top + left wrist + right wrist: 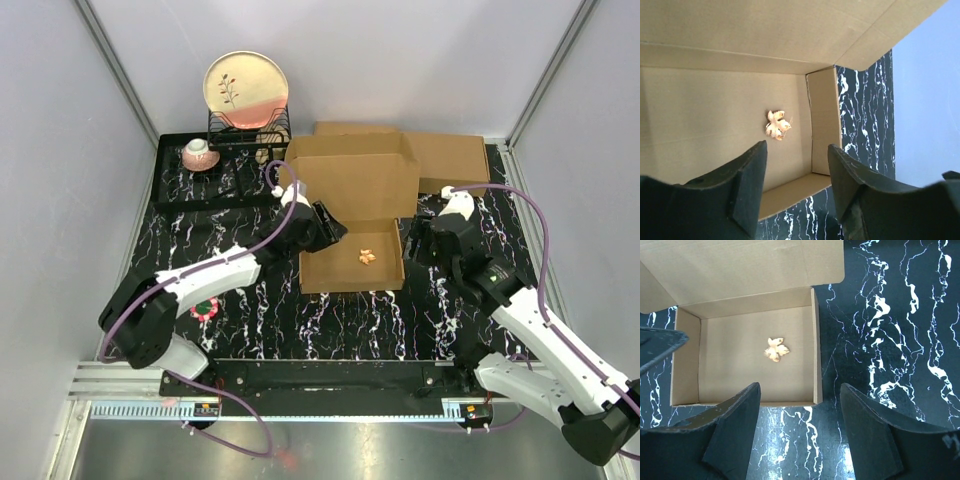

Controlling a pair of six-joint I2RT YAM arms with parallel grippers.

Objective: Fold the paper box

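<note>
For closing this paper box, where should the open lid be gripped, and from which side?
Take the lid of the paper box by its free far edge, coming from a side. It stands open, hinged along the back wall, so that edge likely gives most leverage. The left tool and right tool flank the box, both open.

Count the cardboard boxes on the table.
3. The open box sits in the middle; two flat ones lie behind its raised lid, one at the back, one to the right. Others may be hidden beneath.
</note>
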